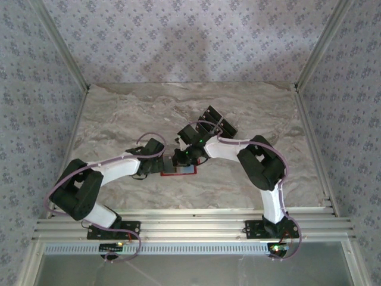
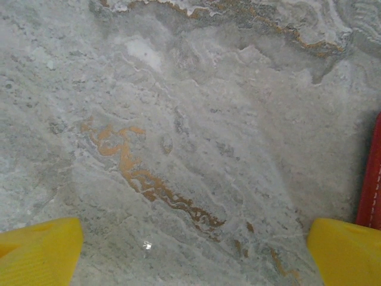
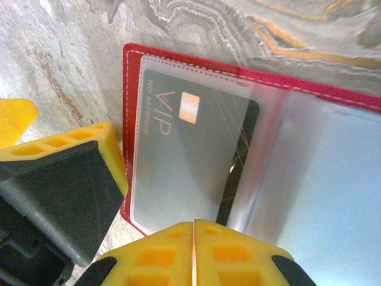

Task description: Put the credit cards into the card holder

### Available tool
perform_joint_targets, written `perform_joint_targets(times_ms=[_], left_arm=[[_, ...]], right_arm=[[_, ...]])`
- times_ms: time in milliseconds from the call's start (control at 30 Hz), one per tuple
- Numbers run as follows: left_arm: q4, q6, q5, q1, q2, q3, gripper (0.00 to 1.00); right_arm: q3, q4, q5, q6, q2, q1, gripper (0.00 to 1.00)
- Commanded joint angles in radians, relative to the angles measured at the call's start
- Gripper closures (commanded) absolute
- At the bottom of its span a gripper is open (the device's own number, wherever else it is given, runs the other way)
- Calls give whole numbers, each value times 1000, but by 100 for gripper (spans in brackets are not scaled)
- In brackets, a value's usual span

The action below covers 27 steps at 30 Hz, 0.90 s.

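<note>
Wallet [image 3: 297, 85] open at the middle of the table [image 2: 178, 89], a black card [image 3: 178, 155] in its sleeve.
Left gripper [image 2: 193, 259] gapes wide over bare table, the wallet's red edge beside one finger; right gripper [image 3: 193, 238], fingers pressed together, hovers over the sleeved card; spare cards [image 1: 217, 122] lie beyond, toward the back edge.

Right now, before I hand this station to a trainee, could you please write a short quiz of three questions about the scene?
1. True or false: the left gripper is shut.
2. Where is the VIP credit card? A: between the left gripper's fingers. B: inside a clear sleeve of the open card holder. C: on top of a closed card holder.
3. In one word, what state is the right gripper in?
Key: 1 false, it is open. 2 B. 3 shut.
</note>
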<state>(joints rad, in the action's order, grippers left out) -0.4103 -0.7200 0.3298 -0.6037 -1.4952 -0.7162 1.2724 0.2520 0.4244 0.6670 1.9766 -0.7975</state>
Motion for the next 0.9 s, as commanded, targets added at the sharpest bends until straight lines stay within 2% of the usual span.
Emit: perform_joint_targets(times_ms=[0, 233, 867], left_arm=[[-31, 4, -26, 4, 24, 4, 1], [-48, 16, -26, 34, 54, -2, 0], [-8, 8, -42, 38, -21, 25, 1]], right_arm=[[3, 57, -50, -29, -68, 15, 89], [19, 88, -78, -70, -35, 21, 89], [68, 84, -59, -72, 63, -8, 89]])
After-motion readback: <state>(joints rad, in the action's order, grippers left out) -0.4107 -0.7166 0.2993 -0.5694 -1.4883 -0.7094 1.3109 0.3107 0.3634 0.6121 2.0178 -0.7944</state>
